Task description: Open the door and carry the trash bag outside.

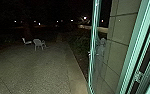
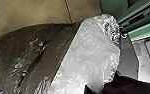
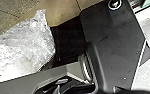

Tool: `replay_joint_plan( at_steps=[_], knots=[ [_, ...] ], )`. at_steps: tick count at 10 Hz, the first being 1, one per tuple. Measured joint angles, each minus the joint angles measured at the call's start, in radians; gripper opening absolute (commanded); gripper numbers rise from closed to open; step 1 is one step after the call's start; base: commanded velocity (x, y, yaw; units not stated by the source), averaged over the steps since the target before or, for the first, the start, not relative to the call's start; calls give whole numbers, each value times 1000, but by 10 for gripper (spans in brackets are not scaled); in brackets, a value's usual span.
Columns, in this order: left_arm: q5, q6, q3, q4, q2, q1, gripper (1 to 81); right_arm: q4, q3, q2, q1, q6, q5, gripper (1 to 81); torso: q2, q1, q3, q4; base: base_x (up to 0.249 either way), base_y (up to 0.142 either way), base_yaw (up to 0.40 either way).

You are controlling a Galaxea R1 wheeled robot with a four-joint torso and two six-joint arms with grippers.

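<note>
The trash bag [image 2: 91,47], crinkled glossy film, part whitish, part dark, bulges close to both wrist cameras; how far open either gripper is, or what it holds, I cannot tell. Ribbed green framing [image 1: 132,47] edges the right side. Beyond, grainy paving [image 1: 36,67] lies open along a straight pale border [image 1: 74,73], towards white chairs [image 1: 37,42].

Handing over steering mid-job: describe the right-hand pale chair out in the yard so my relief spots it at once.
In the head view, find the paved yard stretching into the dark. Toward its far end, left of the picture's middle, the right-hand chair stands near the left-hand chair. It shows larger than its neighbour, with its legs plainer.
</note>
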Motion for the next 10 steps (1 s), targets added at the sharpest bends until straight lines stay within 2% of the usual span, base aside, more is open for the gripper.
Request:
replay_joint_plan(
  at_steps=[10],
  knots=[
    [6,0,-2,0,-9,13,10,-2,1,8,-9,0,1,811,0,0,0,0,97,0,0]
  ],
)
